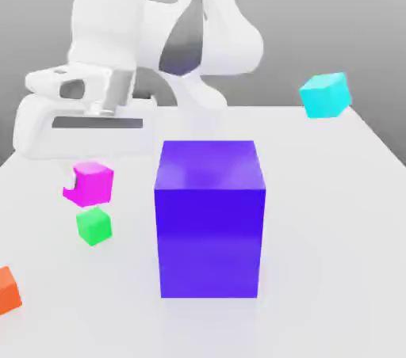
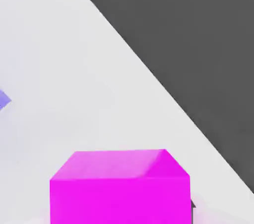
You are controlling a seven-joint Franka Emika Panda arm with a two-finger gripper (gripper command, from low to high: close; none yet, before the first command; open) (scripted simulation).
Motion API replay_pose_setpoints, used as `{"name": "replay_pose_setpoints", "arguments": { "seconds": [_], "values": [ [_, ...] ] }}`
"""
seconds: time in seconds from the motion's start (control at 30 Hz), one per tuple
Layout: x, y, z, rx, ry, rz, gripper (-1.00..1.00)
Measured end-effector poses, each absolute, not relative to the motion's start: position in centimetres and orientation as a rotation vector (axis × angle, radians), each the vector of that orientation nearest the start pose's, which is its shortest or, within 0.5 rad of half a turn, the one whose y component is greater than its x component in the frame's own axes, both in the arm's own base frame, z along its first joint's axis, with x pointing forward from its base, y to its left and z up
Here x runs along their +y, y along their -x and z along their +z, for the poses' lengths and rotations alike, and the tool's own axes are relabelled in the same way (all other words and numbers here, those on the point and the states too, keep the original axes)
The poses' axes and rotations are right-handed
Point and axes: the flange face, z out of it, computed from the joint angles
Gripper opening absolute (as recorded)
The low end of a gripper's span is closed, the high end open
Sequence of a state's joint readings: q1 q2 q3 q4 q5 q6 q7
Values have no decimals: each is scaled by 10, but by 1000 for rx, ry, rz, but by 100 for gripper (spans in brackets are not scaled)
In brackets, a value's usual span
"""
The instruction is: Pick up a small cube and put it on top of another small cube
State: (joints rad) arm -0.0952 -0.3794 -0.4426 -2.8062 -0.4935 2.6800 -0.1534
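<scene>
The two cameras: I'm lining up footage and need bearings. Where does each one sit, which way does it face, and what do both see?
Exterior view: off the arm, looking slightly down across the white table at the purple block, green cube, cyan cube and orange cube; the white arm and hand show, gripper shut on the magenta cube.
Hand view: on the hand, looking past the magenta cube over the tabletop to its edge.
Shared: magenta cube, table.
</scene>
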Motion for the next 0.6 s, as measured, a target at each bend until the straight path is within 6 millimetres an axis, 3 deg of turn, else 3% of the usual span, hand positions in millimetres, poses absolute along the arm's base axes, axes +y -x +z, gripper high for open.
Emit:
{"name": "replay_pose_setpoints", "arguments": {
  "seconds": [0.23,0.4,0.6],
  "values": [
    [-221,-267,289,-117,3260,-134,-100],
    [-229,-219,256,-188,3173,-30,-100],
    [-211,-220,219,-258,3043,-24,-100]
  ]
}}
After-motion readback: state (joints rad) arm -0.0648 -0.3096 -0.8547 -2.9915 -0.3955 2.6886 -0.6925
